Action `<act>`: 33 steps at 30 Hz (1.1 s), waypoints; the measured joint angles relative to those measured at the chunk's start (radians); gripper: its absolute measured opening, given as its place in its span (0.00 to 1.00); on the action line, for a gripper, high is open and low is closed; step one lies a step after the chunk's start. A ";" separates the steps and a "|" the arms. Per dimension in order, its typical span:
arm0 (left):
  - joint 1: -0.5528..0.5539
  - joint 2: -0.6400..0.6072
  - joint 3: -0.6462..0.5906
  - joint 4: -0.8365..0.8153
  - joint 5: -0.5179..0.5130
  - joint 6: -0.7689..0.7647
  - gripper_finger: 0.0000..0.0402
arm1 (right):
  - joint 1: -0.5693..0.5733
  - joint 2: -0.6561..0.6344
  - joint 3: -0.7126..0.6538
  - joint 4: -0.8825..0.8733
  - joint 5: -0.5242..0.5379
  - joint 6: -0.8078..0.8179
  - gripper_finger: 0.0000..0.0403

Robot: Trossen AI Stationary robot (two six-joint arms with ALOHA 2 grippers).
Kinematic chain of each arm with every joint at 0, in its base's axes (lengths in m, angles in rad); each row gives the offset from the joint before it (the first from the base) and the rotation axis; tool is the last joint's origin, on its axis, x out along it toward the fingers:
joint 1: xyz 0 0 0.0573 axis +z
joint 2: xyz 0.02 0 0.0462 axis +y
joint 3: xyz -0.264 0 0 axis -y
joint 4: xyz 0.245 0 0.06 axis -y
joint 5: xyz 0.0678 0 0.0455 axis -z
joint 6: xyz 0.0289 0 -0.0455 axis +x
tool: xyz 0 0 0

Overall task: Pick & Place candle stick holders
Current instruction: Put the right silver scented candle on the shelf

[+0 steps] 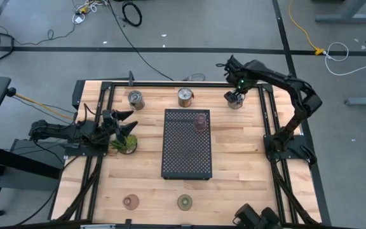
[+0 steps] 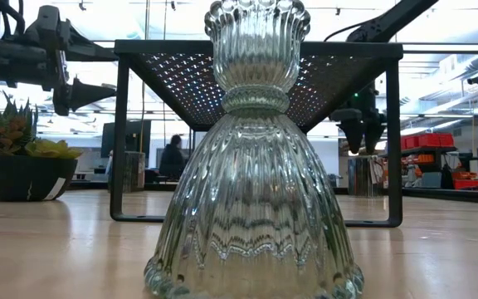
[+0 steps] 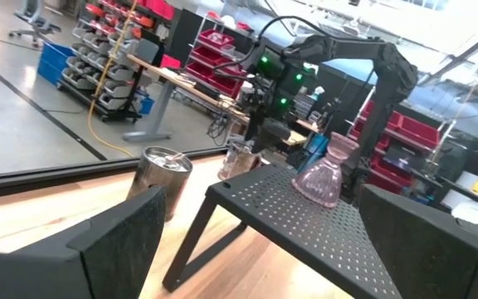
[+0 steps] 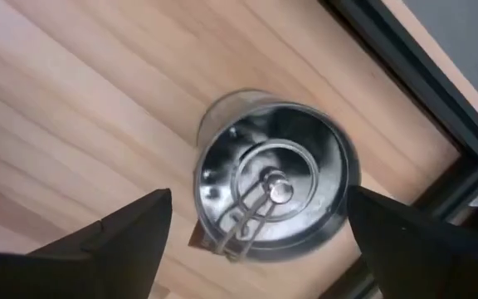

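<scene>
1. Right gripper (image 1: 235, 100) hangs fingers apart over the far-right silver cup (image 4: 274, 185), not yet gripping.
2. You've got one pink glass holder (image 1: 200, 122) on the black tray (image 1: 186, 156).
3. Left gripper (image 1: 124, 123) waits open by the plant (image 1: 126, 144).
4. Five holders left on the desk (image 1: 246, 165), by my count.

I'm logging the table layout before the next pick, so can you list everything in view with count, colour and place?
silver holders: three, shiny metal, along the far edge; the third lies under the right gripper.
pink glass holder: one, on the tray's far right corner.
glass holders: two, brownish-pink and olive-green, near edge.
tray: one, black perforated, centre.
plant: one, green, left of the tray.
person: one, in the room behind.
left gripper: open, by the plant.
right gripper: open, above the third silver holder.
</scene>
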 joint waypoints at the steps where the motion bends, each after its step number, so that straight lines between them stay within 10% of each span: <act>1: 0.000 0.000 0.000 0.000 -0.004 -0.004 0.99 | -0.007 0.000 0.000 0.000 0.002 -0.013 0.89; 33: 0.000 0.000 0.000 0.000 -0.011 -0.004 0.99 | -0.049 0.000 0.000 0.029 -0.068 -0.068 0.90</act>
